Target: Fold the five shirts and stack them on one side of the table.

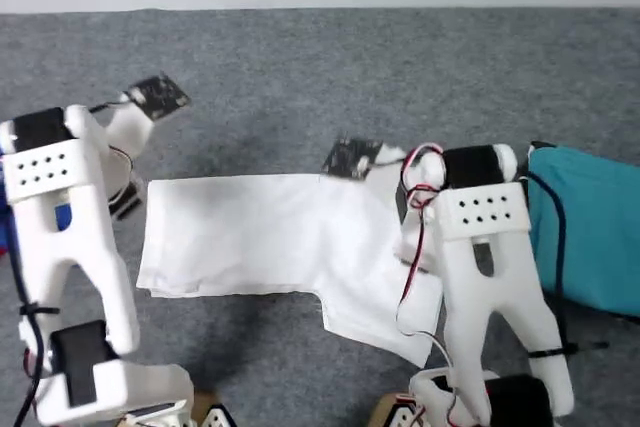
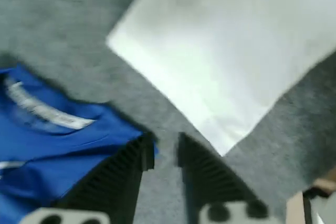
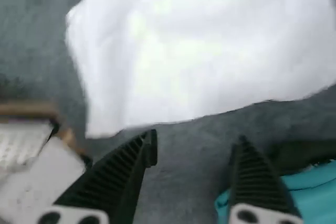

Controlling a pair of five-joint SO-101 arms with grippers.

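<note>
Cloth first: the white shirt (image 1: 260, 232) lies flat in the middle of the table (image 1: 300, 77), its long axis running 9 to 3 o'clock. The right claw (image 3: 197, 145) hangs at the 3 o'clock end, spread wide and empty. The left claw (image 2: 165, 148) is off the 9 o'clock end, barely parted and empty, beside a blue shirt (image 2: 47, 145). A teal shirt (image 1: 590, 227) lies beyond at 3. From above the right arm hides its claw tips, so which is nearer I can't say.

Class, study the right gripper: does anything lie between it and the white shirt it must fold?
Nothing visible does. The open right gripper hangs at the edge of the white shirt, with bare grey table cover between them. The teal shirt lies off to one side.
</note>
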